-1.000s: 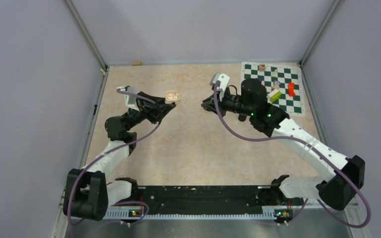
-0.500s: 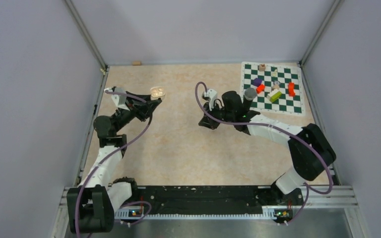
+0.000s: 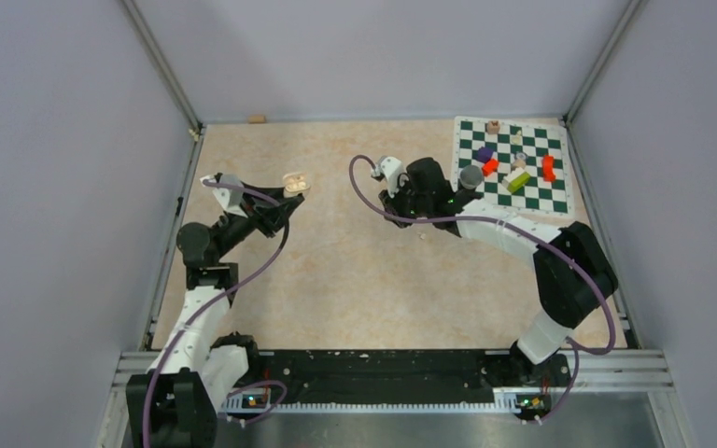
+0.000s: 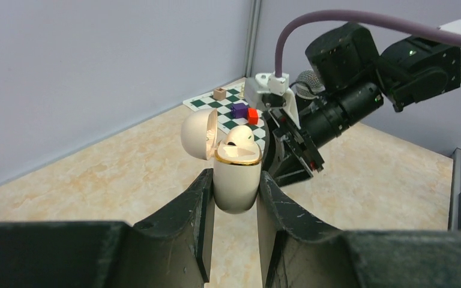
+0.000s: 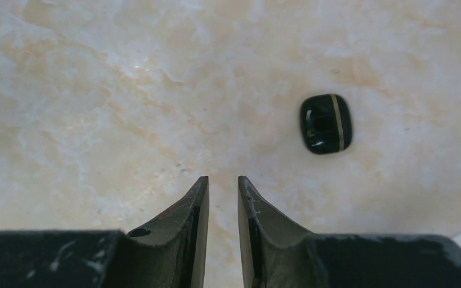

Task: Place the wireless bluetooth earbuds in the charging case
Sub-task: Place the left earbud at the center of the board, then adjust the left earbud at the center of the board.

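Well, the cream charging case (image 4: 237, 180) stands upright in the middle of the left wrist view. The left jaws pinch its lower body from both sides. Its gold-rimmed mouth faces up and the lid (image 4: 199, 133) is swung open toward the left of the frame. 1 whitish earbud (image 4: 239, 137) rests in the mouth of the case, its rounded top poking above the rim. From overhead the case shows as a small pale shape in the upper left of the beige worktop (image 3: 355, 280), at the tip of the left arm (image 3: 196, 245).

1 closed black charging case with a thin gold stripe lies on the marbled worktop in the right wrist view. It is up and to the right of the right jaws and apart from them. Those jaws stand a narrow gap apart with nothing between them, only worktop showing through.

The right arm (image 3: 504, 229) reaches from the lower right toward the upper middle of the overhead view. Beyond it, in the upper right, a green-and-white chessboard mat (image 3: 534, 201) carries a purple block (image 3: 484, 154), an orange block (image 3: 548, 167), a yellow-green block (image 3: 519, 180) and a small wooden piece (image 3: 493, 126). 1 small tan object (image 3: 257, 119) lies at the foot of the back wall.
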